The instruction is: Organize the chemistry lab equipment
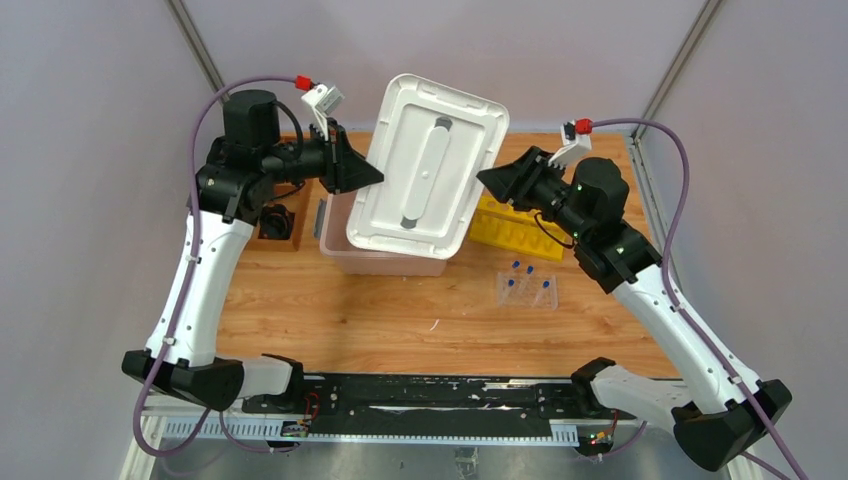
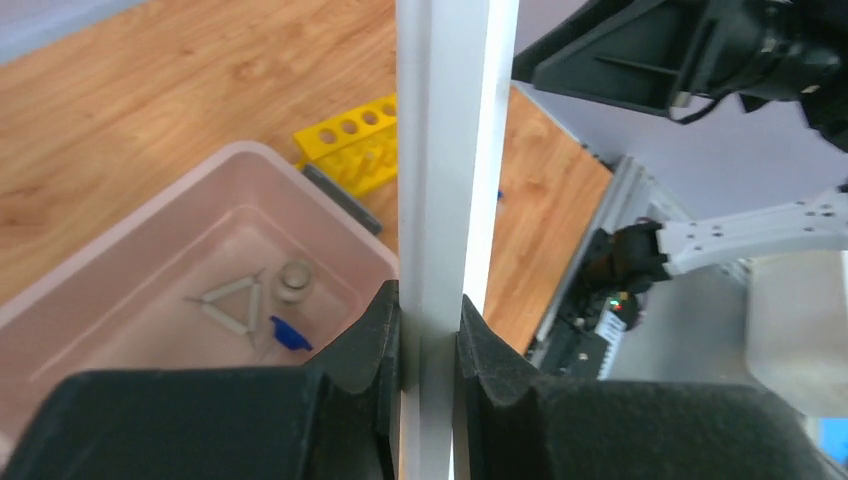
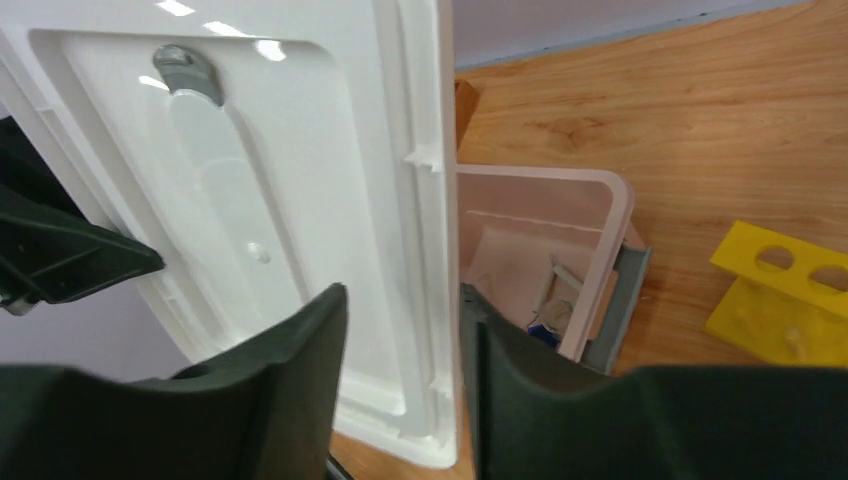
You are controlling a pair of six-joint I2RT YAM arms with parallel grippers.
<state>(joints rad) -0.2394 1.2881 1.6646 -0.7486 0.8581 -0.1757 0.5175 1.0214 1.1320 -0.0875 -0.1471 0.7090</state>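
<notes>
A white bin lid (image 1: 425, 170) hangs tilted above a pink bin (image 1: 385, 262). My left gripper (image 1: 375, 178) is shut on the lid's left edge (image 2: 445, 150), pinched between both pads. My right gripper (image 3: 400, 330) straddles the lid's right rim (image 3: 430, 200) with its jaws open and a gap at the left finger. Inside the bin (image 2: 230, 155) lie a pale triangle (image 2: 232, 305), a tiny beaker (image 2: 292, 282) and a blue-capped piece (image 2: 288, 335). The yellow holed rack (image 1: 515, 232) sits right of the bin. In front of it is a clear vial tray (image 1: 527, 288) with blue-capped vials.
A brown wooden tray (image 1: 278, 222) of dark parts sits left of the bin, under my left arm. The bin has a grey latch (image 3: 615, 310) on its end wall. Bare wooden tabletop (image 1: 400, 320) lies in front of the bin.
</notes>
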